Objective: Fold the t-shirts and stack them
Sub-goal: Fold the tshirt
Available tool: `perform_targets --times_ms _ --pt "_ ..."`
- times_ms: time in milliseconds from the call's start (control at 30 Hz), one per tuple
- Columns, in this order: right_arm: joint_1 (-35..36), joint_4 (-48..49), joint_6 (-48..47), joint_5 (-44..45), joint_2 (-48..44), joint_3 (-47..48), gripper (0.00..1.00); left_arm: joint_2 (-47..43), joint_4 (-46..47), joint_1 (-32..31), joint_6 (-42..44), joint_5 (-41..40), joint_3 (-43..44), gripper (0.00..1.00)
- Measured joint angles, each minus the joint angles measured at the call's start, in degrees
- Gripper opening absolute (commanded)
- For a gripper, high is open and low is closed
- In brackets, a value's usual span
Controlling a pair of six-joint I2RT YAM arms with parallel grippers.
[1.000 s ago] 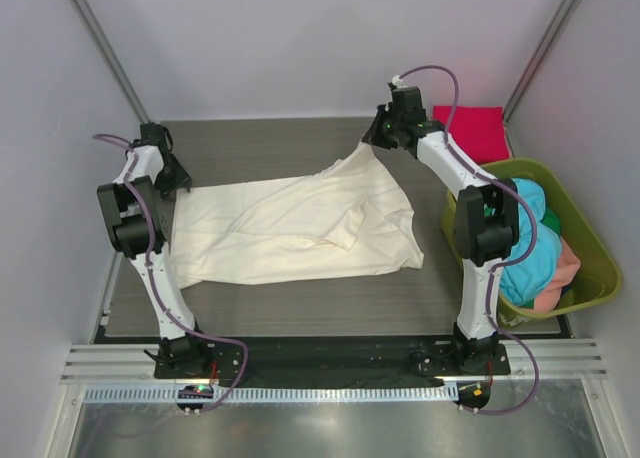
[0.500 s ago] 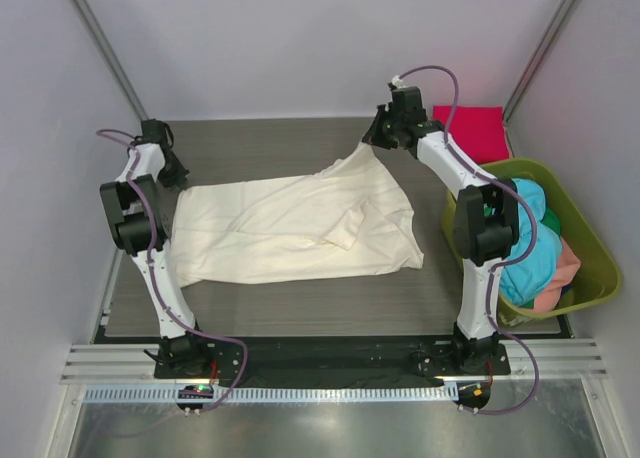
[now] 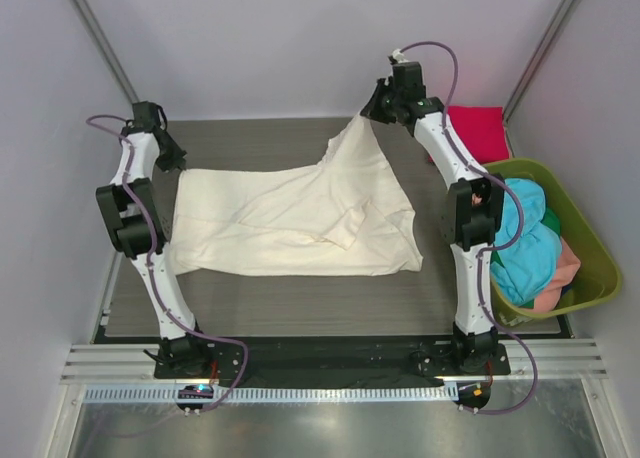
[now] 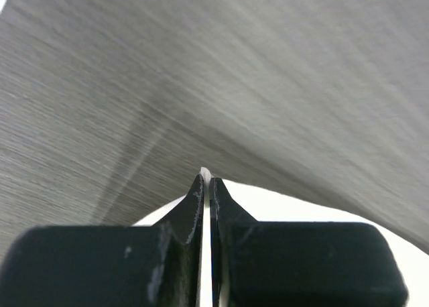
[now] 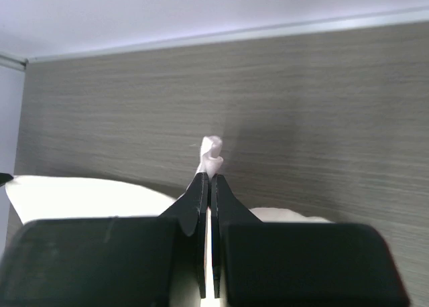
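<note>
Both corners of the cream-white t-shirt have been drawn farther back over the tabletop; left fingers and right fingers are clamped on it. Even tension should be kept.

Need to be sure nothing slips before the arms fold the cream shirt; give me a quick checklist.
1. Grip of left tool on a cream shirt corner: ok.
2. Grip of right tool on another corner: ok, cloth pokes past its tips.
3. Cloth lying smooth: not ok, creases across the middle.
4. Gap between red shirt and the cream one: ok.
5. Depth of the left bite: cannot tell.
</note>
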Motion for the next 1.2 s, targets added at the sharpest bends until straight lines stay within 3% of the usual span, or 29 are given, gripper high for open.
perform_targets --times_ms 200,367,633,933,1167,1200 --pt "-1.7 -0.8 -1.6 -0.5 0.0 3.0 0.01 -4.8 0.0 0.3 -1.7 2.1 0.5 0.0" --pt "-2.0 -0.6 -2.7 -2.4 -1.7 -3.1 0.01 -11.5 1.1 1.2 -2.7 3.6 -3.9 0.0" --pt "-1.3 4.5 -4.1 -4.9 -16.0 -27.3 0.01 -21.8 5.2 4.6 -3.5 5.2 -18.9 0.0" --pt "-0.8 12.2 -3.9 -4.4 -39.6 -49.7 0.01 -25.3 6.8 4.9 -3.4 5.2 -26.2 0.0" --pt "0.7 17.5 0.8 1.4 -53.5 -70.9 0.01 -30.4 7.6 5.0 -3.1 3.7 -31.8 0.0" --pt "1.0 17.8 1.7 2.7 -54.7 -74.2 0.02 -30.9 7.6 5.1 -3.1 3.3 -32.5 0.11"
